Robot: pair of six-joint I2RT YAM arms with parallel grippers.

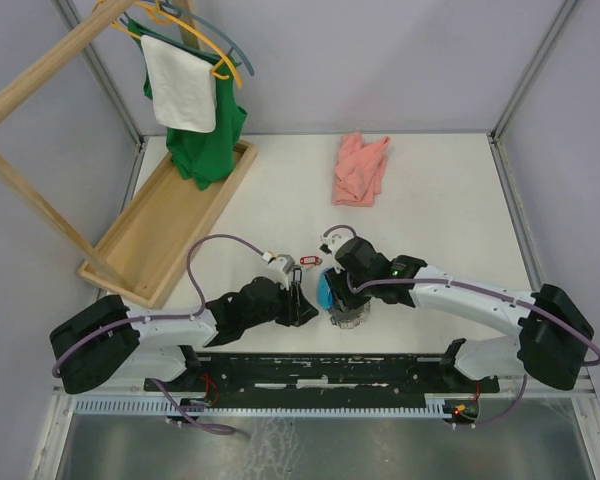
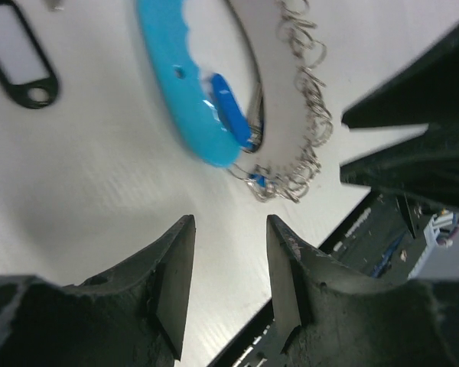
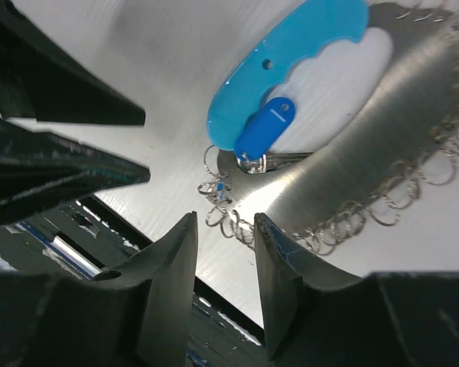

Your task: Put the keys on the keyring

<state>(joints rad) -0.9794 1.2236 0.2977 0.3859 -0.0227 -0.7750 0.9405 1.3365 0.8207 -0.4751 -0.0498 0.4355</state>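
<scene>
Where the 2 arms meet at the near middle of the white table (image 1: 450,200), the keyring (image 1: 327,291) lies flat between them, its curved light-blue tag (image 2: 182,99) on the left side of the loop and its many small silver rings (image 2: 307,138) strung around the rest. A blue-tagged key (image 3: 265,127) lies inside the loop, its tag resting against the light-blue tag; I cannot tell whether it is threaded on. The left gripper (image 2: 229,229) sits just left of the keyring with its jaws apart and only bare table between them. The right gripper (image 3: 224,225) sits over the keyring's near-right side, its jaws also apart and clamped on nothing, with the small rings just beyond its fingertips. The 2 grippers point toward each other, near but not touching. Just beyond the left gripper, a black-tagged key (image 2: 19,61) lies on the table beside the keyring, and a red-tagged key (image 1: 310,262) lies a little farther away. Toward the far edge, a pink cloth (image 1: 360,168) lies crumpled, well apart from the keys. At the far left, a wooden tray (image 1: 160,235) sits under a green shirt (image 1: 212,140) and a white towel (image 1: 180,85) on hangers.
</scene>
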